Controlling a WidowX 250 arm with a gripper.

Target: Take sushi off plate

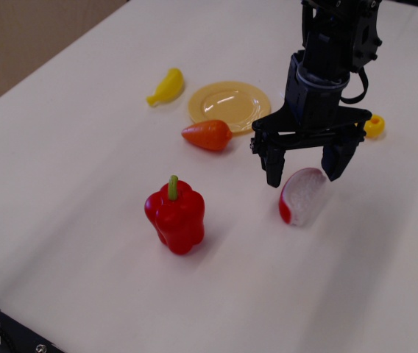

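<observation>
One sushi (302, 196) off one plate (229, 105) (gripper (305, 162) spread wide, released).

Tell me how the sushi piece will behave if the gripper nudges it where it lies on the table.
The sushi has a curved, glossy red shell, so it would probably rock or slide rather than stay put. It looks like rigid toy plastic, likely light and not floppy. Its flat white face is tilted up, so a push may tip it over.

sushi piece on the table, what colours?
The sushi has a red shell and a white grainy face, seen in the observation.image view, the only one.
</observation>
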